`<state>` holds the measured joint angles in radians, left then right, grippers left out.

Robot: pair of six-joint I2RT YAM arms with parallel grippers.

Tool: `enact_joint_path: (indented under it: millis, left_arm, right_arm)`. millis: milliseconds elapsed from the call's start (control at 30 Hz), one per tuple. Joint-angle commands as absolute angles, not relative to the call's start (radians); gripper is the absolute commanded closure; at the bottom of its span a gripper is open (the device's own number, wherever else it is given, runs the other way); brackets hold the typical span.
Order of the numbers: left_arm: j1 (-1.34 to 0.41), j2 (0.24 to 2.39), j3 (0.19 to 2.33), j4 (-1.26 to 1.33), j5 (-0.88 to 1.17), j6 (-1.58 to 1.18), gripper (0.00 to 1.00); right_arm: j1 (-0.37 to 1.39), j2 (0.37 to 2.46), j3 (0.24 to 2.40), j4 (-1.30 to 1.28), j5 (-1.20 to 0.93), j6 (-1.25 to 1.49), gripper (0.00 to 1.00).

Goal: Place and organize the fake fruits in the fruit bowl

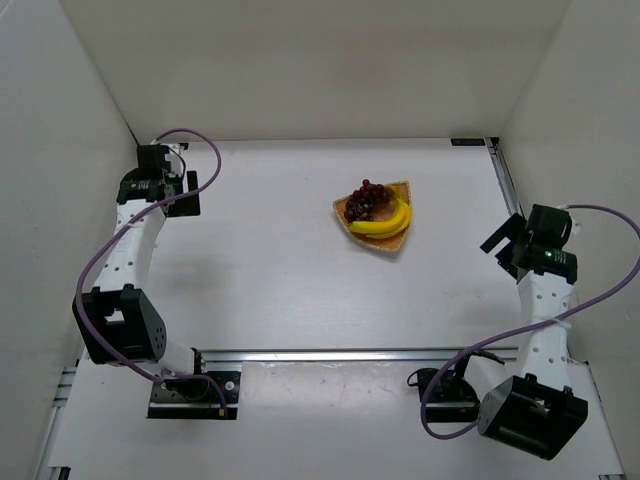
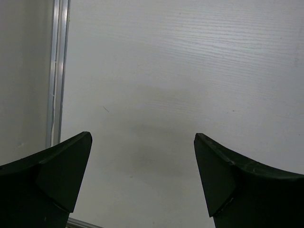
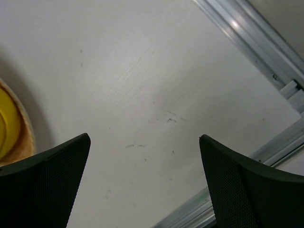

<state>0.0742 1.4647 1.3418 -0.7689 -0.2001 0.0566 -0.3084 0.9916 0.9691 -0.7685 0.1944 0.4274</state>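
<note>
The tan woven fruit bowl [image 1: 343, 210] sits right of the table's middle. The yellow banana bunch [image 1: 385, 224] lies in its near side and the dark red-purple grapes [image 1: 369, 196] in its far side. My left gripper [image 1: 197, 194] is open and empty at the far left, over bare table; its view [image 2: 142, 142] shows tabletop, a rail and a strip of wall. My right gripper [image 1: 500, 236] is open and empty at the right, well apart from the bowl. In the right wrist view [image 3: 144, 142] the bowl's rim [image 3: 27, 137] and a bit of banana [image 3: 8, 124] show at the left edge.
White walls close in the table at the left, back and right. An aluminium rail [image 1: 350, 355] runs across the near edge by the arm bases, and another rail [image 1: 505, 175] runs along the right side. It also shows in the right wrist view [image 3: 256, 42].
</note>
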Motion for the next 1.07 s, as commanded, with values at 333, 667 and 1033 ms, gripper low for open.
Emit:
enact_joint_path:
  millis: [333,667,1033]
  left_arm:
    - [0.109,1.387,1.344,-0.792,-0.121,0.006,0.00]
    - [0.109,1.378,1.335,-0.792,-0.121,0.006,0.00]
    - [0.118,1.358,1.325,-0.801,-0.100,0.006,0.00]
  right_arm:
    - [-0.311,0.910,0.911,-0.773,0.199,0.454,0.00]
    - [-0.311,0.891,0.902,-0.791,0.209,0.436,0.00]
    - [-0.311,0.882,0.893,-0.792,0.209,0.436,0.00]
